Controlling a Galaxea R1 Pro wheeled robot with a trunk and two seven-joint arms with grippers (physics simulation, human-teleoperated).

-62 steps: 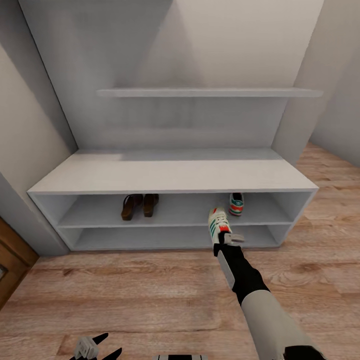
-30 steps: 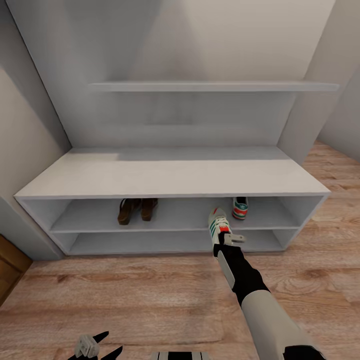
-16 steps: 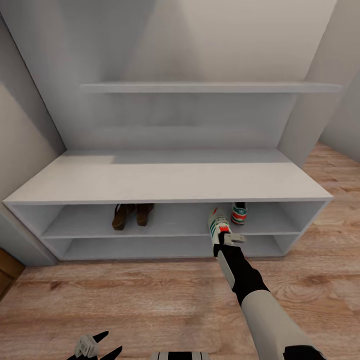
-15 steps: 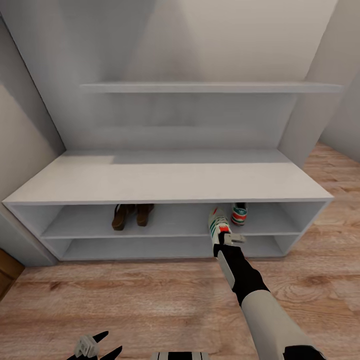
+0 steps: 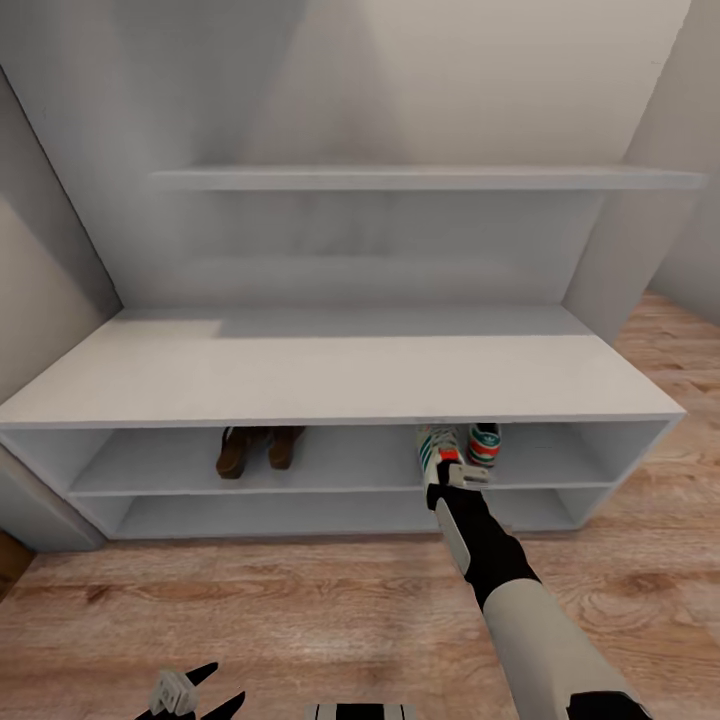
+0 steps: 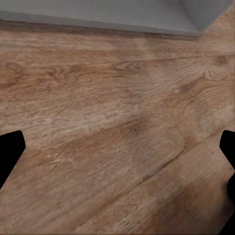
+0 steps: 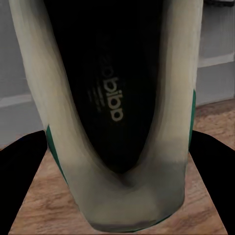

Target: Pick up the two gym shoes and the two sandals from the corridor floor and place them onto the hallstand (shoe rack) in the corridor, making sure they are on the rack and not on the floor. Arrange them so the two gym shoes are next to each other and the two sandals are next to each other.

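Hallstand (image 5: 340,380): pale grey bench, two open tiers, a long wall shelf (image 5: 420,178) above it. Upper tier holds the two sandals (image 5: 250,448) side by side at the left part, touching or nearly so, and one gym shoe (image 5: 484,443) toward the right part, heel facing out. Lower tier looks bare as far as visible. Second gym shoe (image 5: 438,452) is in the right gripper (image 5: 455,478), toe pointing to 12 o'clock into the upper tier opening, just beside the shelved gym shoe, which sits at its 2 o'clock; cannot tell if its sole rests on the shelf. Right wrist view: shoe opening and insole (image 7: 110,98) fill the space between the dark fingers (image 7: 22,181), clamped on its heel sides. Left gripper (image 5: 190,695) hangs low at 7 o'clock over the corridor floor (image 5: 250,620), fingers (image 6: 10,152) spread wide, holding nothing, well apart from the rack.
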